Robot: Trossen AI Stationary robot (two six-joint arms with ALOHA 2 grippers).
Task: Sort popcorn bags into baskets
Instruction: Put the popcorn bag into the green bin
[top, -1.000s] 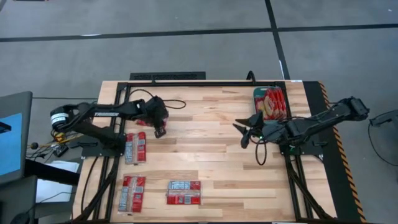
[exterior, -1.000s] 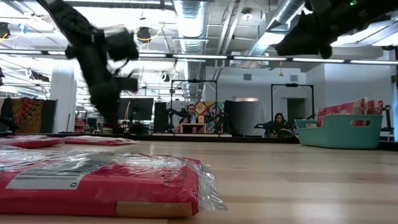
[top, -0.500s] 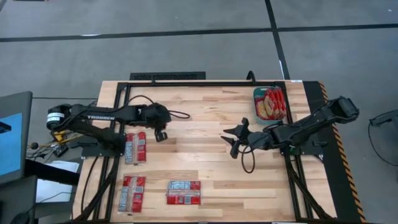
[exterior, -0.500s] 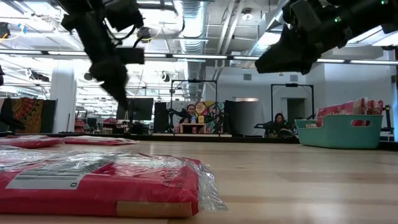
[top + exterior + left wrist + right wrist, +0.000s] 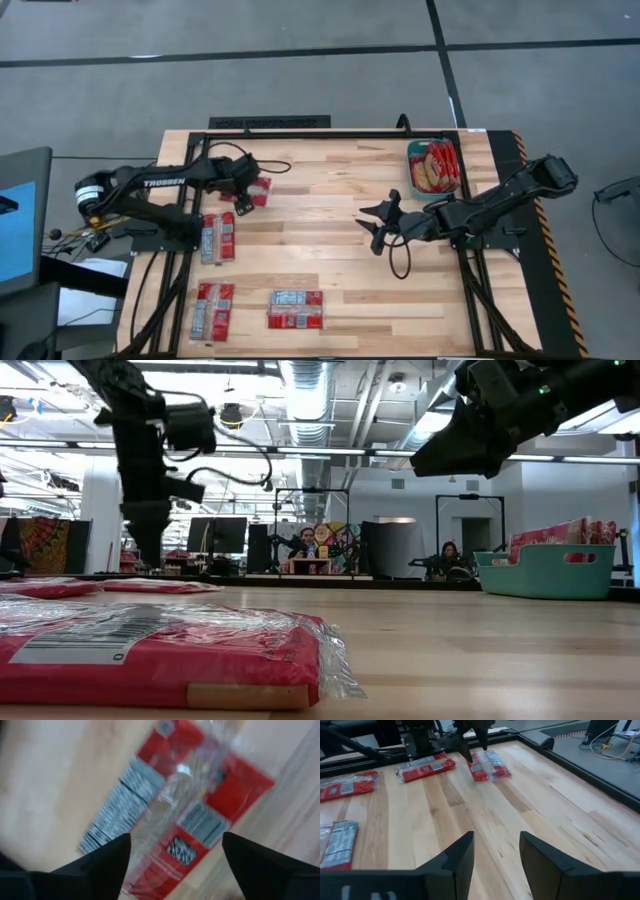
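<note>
Seen from above, the wooden table [image 5: 330, 250] carries four popcorn bags outside the basket [image 5: 432, 166]: one bag [image 5: 258, 190] near the far left edge, directly under the left gripper [image 5: 243, 196]; a second bag [image 5: 217, 237] closer to the left arm's base; a third bag [image 5: 213, 310] at the near left corner; and a fourth bag [image 5: 296, 309] just beside it toward the centre. The teal basket stands at the far right and holds several red packets on edge. The right gripper [image 5: 378, 224] hangs over the middle of the table with its fingers parted and empty. From table height, the nearest bag [image 5: 160, 650] fills the foreground in its clear wrap, the left gripper [image 5: 147, 545] points down over the far left packets, and the basket [image 5: 545, 570] shows at the right with packets standing above its rim; the right arm [image 5: 500, 410] crosses the upper right. People sit in the room beyond. In the left wrist view, the fingers [image 5: 100, 865] stand wide apart above the red bag [image 5: 185, 810], holding nothing. In the right wrist view, the fingers [image 5: 457, 857] are partly spread over bare wood with nothing between them, and the left gripper [image 5: 470, 737] stands over its bag [image 5: 489, 766] farther off.
</note>
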